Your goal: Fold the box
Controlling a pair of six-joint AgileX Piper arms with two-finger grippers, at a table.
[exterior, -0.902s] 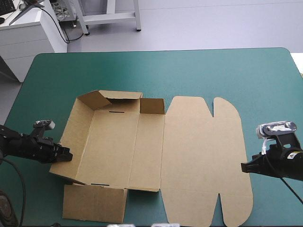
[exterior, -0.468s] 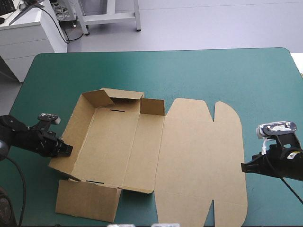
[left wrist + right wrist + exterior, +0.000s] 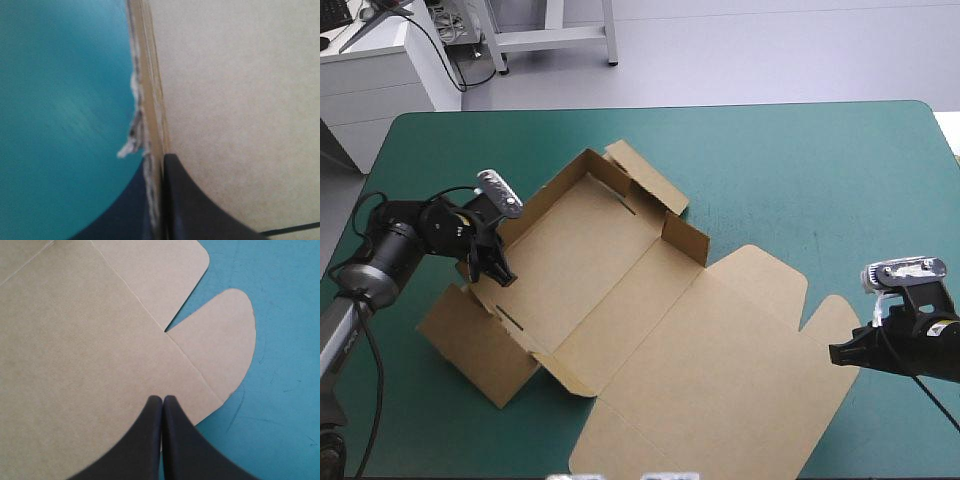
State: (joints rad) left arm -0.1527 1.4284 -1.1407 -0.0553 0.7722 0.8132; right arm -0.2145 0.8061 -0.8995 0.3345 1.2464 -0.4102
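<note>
A teal-green cover [image 3: 800,170] spans the tabletop. The left gripper [image 3: 492,266] pinches the raised left wall of the brown box [image 3: 620,290], with one black finger on each side of the board. The right gripper [image 3: 837,352], its fingers pressed together on nothing, sits over the lid by its rounded flap [image 3: 220,345], near the table's right edge. The box lies askew across the table's middle, its lid flat.
</note>
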